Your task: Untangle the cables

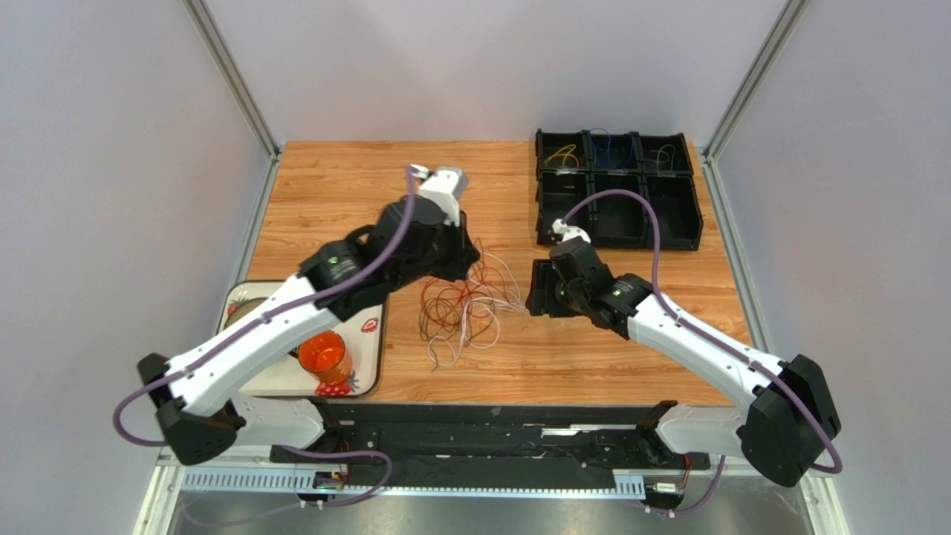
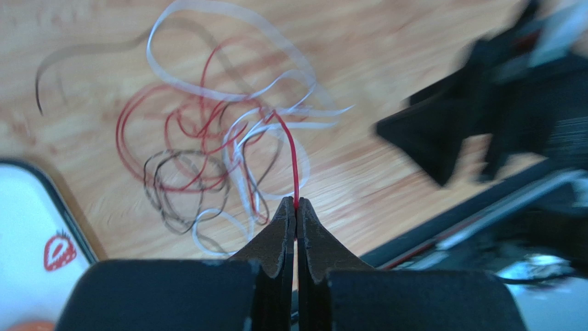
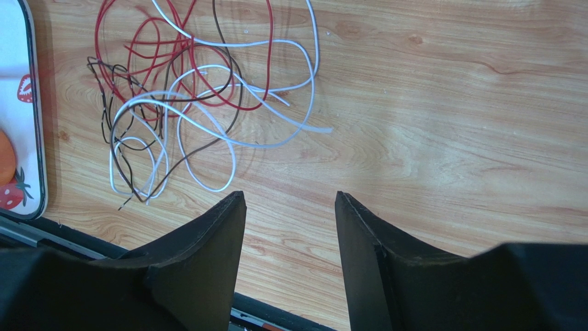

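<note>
The cables [image 1: 461, 309] lie as a loose tangle of red, white and dark brown loops on the wooden table between the two arms. My left gripper [image 2: 297, 204] is shut on one red cable [image 2: 294, 155], which rises from the tangle [image 2: 207, 155] to the fingertips. In the top view the left gripper [image 1: 473, 265] is over the tangle's far edge. My right gripper [image 3: 290, 200] is open and empty over bare wood, with the tangle [image 3: 186, 89] to its upper left. In the top view the right gripper [image 1: 538, 292] is just right of the cables.
A white strawberry-print tray [image 1: 366, 346] holding an orange cup [image 1: 325, 354] sits at the front left. A black compartment bin [image 1: 670, 212] with a few cables inside stands at the back right. The table's front edge [image 3: 276, 314] is well in front of the right gripper.
</note>
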Controlling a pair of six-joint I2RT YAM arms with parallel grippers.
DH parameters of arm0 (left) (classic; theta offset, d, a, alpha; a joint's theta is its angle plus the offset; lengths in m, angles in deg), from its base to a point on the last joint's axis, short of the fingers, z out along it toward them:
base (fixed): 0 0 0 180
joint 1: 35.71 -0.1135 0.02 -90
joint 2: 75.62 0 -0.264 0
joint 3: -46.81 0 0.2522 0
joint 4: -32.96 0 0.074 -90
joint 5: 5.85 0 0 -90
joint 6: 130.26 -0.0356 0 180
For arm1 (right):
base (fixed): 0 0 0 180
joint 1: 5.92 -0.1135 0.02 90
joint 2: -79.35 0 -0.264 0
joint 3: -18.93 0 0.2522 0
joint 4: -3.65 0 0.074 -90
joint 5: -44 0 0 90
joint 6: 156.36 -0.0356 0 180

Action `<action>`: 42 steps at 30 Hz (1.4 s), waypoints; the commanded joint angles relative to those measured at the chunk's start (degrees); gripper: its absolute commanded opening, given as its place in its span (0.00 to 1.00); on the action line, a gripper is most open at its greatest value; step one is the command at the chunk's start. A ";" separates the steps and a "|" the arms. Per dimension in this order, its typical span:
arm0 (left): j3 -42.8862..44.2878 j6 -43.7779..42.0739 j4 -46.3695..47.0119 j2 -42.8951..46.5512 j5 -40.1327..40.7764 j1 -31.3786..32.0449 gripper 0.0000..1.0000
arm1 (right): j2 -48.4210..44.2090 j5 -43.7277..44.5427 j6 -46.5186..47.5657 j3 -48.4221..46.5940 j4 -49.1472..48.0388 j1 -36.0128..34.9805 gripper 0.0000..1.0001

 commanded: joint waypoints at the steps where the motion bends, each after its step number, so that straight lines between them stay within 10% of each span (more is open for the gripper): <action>1: 5.02 -1.99 -2.14 5.05 -2.21 0.07 0.00 | -2.69 2.23 0.26 -3.04 1.22 -0.11 0.54; 15: -18.97 6.44 7.54 7.42 -8.19 0.07 0.00 | -7.97 -1.09 3.34 -0.06 -1.91 -0.11 0.57; 42: -15.90 1.79 2.27 -8.22 1.31 -5.37 0.00 | 8.46 -0.75 -0.97 -4.36 -7.48 -1.69 0.55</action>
